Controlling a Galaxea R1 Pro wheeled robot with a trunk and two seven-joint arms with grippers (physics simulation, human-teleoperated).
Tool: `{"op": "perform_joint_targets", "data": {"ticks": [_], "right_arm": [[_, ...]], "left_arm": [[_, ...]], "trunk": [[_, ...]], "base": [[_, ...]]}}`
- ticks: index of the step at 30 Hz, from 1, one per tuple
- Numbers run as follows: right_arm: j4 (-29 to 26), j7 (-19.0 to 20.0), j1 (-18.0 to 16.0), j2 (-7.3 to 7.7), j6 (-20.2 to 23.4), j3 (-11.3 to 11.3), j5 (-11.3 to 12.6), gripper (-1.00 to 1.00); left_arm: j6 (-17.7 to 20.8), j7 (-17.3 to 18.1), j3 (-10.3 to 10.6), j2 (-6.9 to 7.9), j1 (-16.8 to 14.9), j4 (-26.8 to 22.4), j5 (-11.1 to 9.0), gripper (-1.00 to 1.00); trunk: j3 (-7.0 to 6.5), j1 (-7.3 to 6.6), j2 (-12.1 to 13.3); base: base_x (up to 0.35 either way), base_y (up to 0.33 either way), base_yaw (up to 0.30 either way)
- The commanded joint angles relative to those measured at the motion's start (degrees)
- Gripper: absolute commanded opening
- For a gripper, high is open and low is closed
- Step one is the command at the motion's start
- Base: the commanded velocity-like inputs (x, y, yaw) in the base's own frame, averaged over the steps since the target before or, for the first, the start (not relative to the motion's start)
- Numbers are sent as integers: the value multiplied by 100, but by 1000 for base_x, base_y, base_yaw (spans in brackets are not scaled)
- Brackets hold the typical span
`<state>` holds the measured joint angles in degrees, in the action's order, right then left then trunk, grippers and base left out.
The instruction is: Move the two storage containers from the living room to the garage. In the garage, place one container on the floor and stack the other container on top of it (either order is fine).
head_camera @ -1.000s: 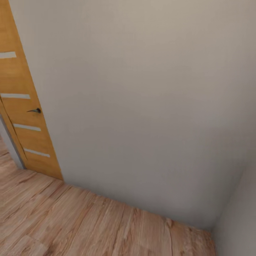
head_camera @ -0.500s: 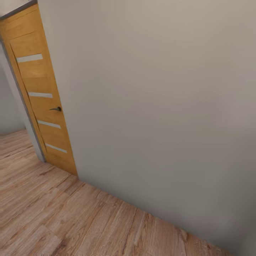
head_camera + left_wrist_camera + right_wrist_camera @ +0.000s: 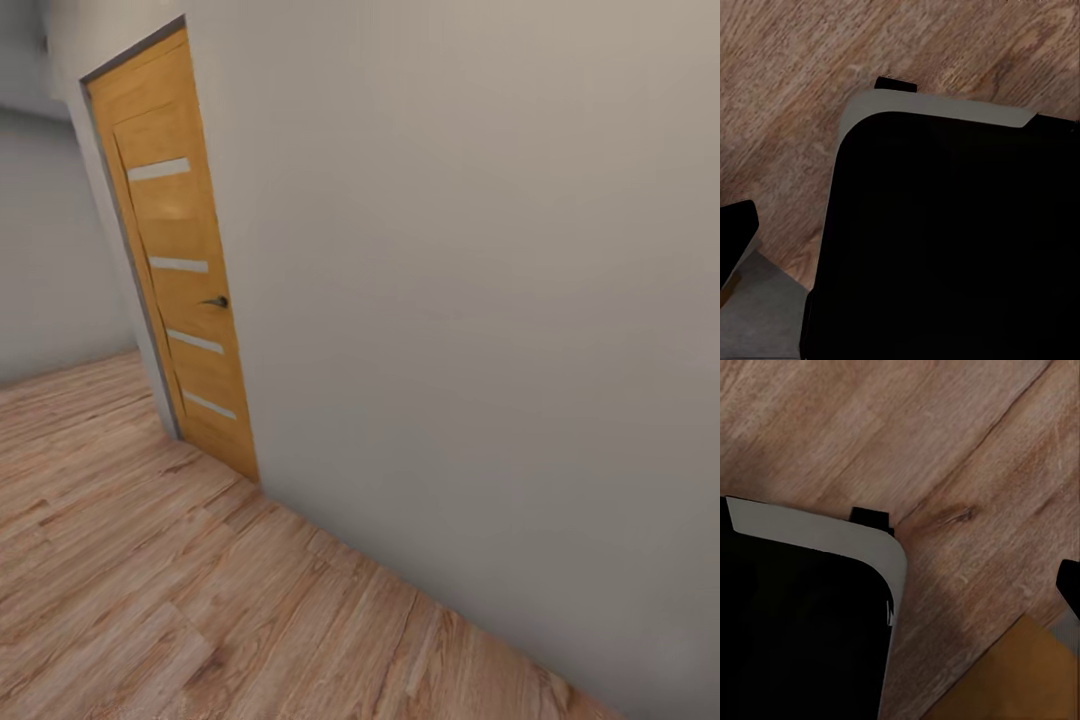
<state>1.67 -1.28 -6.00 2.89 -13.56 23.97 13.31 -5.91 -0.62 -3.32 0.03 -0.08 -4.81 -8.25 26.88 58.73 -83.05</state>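
- Head view: plain pale wall [image 3: 470,300] runs across most of the scene, meeting light wood plank floor [image 3: 150,600] along a slanted line
- Orange-brown wooden door [image 3: 180,290] at left of the wall, 4 pale horizontal slots, small dark lever handle [image 3: 216,301]; grey frame edge beside it
- Left wrist view: large black robot body with a pale grey rim [image 3: 945,109] over the plank floor
- Right wrist view: same sort of black, grey-rimmed body [image 3: 817,536] above planks; an orange-brown patch [image 3: 1012,675] in one corner
- Gripper fingers: cannot tell whether spread or closed on either arm
- Surroundings are indoor plank flooring, no dark concrete
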Motion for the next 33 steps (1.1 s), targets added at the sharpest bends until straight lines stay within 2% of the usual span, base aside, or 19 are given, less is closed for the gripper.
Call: {"op": "perform_joint_targets", "data": {"ticks": [1, 8, 28, 33], "right_arm": [[18, -4, -7, -1, -33, 52, 43, 100], [18, -4, -7, 12, -25, 64, 21, 100], [25, -4, -7, 22, -16, 83, -3, 100], [20, -7, -7, 24, -23, 82, -4, 100]], "left_arm": [[-13, 1, -30, 7, -1, -2, -19, 100], [-15, 3, -21, 33, -1, -2, -220, 100], [-8, 9, -5, 13, -1, -3, -240, 100], [0, 10, -9, 31, -1, -2, -252, 100]], "trunk": [[5, 0, -3], [5, 0, -3], [5, 0, -3], [5, 0, -3]], "base": [[0, 0, 284], [0, 0, 284], [1, 0, 284], [192, 0, 284]]}}
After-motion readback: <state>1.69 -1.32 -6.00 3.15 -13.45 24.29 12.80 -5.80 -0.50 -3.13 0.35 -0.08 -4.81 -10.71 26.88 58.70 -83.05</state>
